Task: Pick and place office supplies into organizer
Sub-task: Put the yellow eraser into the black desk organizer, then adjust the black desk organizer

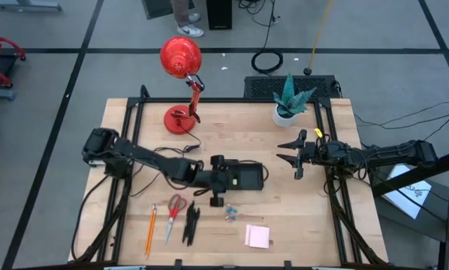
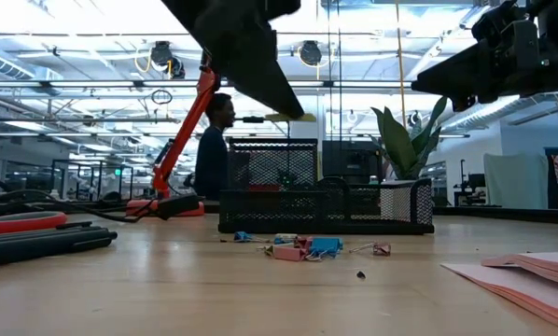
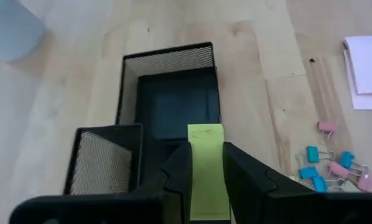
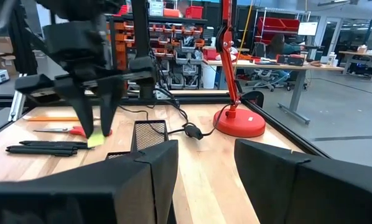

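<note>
My left gripper [image 3: 206, 154] hangs over the black mesh organizer [image 3: 167, 93], shut on a yellow-green small piece [image 3: 206, 134]. The high view shows this gripper [image 1: 232, 180] at the organizer's [image 1: 256, 178] left end, mid-table. On the wood near the front edge lie an orange pencil [image 1: 150, 231], red-handled scissors [image 1: 173, 214], black pens [image 1: 189, 223], blue and pink clips [image 1: 230, 215] and a pale sticky-note pad [image 1: 257, 236]. My right gripper [image 1: 292, 154] waits open at the right, with nothing between its fingers. My left gripper pinches the yellow-green piece by its two long sides [image 3: 206, 177] between its two fingers. The fingers slant down from the table's left and lie along the piece. Its free end [image 4: 97, 140] sticks out past the fingertips, and it hangs clear above the organizer.
A red desk lamp [image 1: 181, 82] stands at the far left of the table, its cord trailing toward the middle. A white plant pot [image 1: 287, 112] stands at the far right. In the room beyond the table a person [image 2: 216, 140] shows.
</note>
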`<state>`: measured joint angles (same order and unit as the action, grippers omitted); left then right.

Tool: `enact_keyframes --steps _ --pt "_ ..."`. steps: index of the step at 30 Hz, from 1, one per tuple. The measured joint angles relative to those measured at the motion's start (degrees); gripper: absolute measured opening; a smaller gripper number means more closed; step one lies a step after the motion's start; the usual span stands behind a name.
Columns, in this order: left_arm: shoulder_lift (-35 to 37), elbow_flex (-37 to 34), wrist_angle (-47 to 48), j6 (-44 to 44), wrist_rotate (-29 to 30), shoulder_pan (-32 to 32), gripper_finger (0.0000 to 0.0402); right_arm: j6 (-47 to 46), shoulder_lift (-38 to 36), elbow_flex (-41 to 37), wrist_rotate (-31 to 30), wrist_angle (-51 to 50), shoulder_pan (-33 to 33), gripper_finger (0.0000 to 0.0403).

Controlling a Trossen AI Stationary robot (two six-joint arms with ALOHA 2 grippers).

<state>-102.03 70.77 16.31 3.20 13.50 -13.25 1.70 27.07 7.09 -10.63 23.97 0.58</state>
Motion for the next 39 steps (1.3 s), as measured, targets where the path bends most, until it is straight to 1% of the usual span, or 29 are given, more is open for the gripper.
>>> enact_keyframes --steps 2,8,12,17,23,26,28,34,39 --pt "-0.92 0.01 0.40 0.32 -1.46 0.75 0.0079 0.02 0.02 0.00 0.00 -0.21 0.00 0.0153" --pt "-5.03 -0.01 0.71 0.29 -3.02 0.74 0.0079 0.01 0.02 0.00 0.07 -0.62 0.00 0.0153" --pt "-7.61 -0.01 1.06 0.29 -1.10 0.40 0.0079 -0.15 0.00 0.00 0.11 -0.64 0.00 0.0153" --pt "-8.92 0.21 0.83 1.03 1.39 0.24 0.0079 -0.57 0.00 0.00 0.13 -0.47 0.01 0.0153" --pt "-9.25 -0.05 1.78 2.15 1.72 0.12 0.0081 -0.58 0.00 0.00 0.15 -0.27 0.02 0.0153" --pt "-9.25 -0.05 1.80 2.83 1.77 -0.01 0.0098 -0.58 0.00 0.00 0.15 -0.25 0.01 0.0153" --pt "-9.23 -0.05 1.63 2.76 2.12 -0.36 0.0118 -0.58 0.02 0.00 0.15 -0.27 0.00 0.0153" --pt "-9.14 0.01 1.44 2.43 5.70 -1.48 0.0182 -0.59 0.00 0.00 0.15 -0.25 0.01 0.0153" --pt "-9.13 0.01 0.73 0.29 6.67 -1.62 0.0212 -0.59 0.01 0.00 0.16 -0.26 0.00 0.0153"
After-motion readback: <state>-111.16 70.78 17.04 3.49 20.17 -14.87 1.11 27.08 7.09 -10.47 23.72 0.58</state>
